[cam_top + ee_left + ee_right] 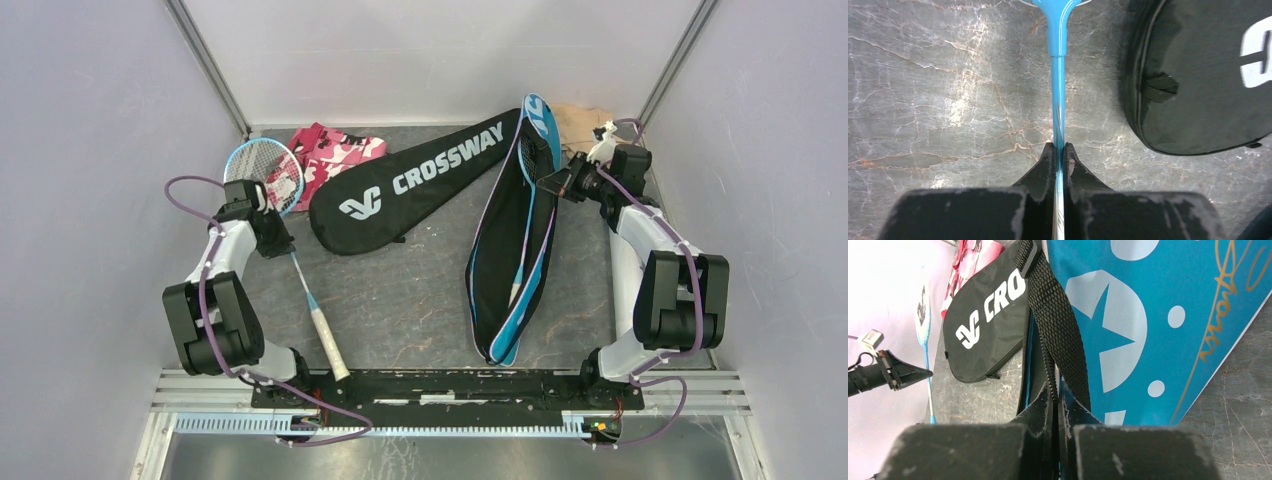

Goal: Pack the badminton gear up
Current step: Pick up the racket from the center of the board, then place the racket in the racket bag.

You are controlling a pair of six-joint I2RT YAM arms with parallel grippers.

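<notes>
while left tool (1059,148) clamps racket (1057,45) shaft, head lies straight ahead

Both arms reach forward, each pincer closed on something thin.

The left arm (215,290) folds at the elbow and angles forward and inward, its wrist pitched down. The left gripper (1060,146) has its two black fingers nearly together, clamped on the shaft of the blue racket (1058,90), which runs straight out ahead of the fingertips. The right arm (650,260) rises from its base with the elbow high and reaches farther forward, wrist turned inward. The right gripper (1055,390) presses its fingers together on a black strap (1053,325) that leads up and away from the tips.
</notes>
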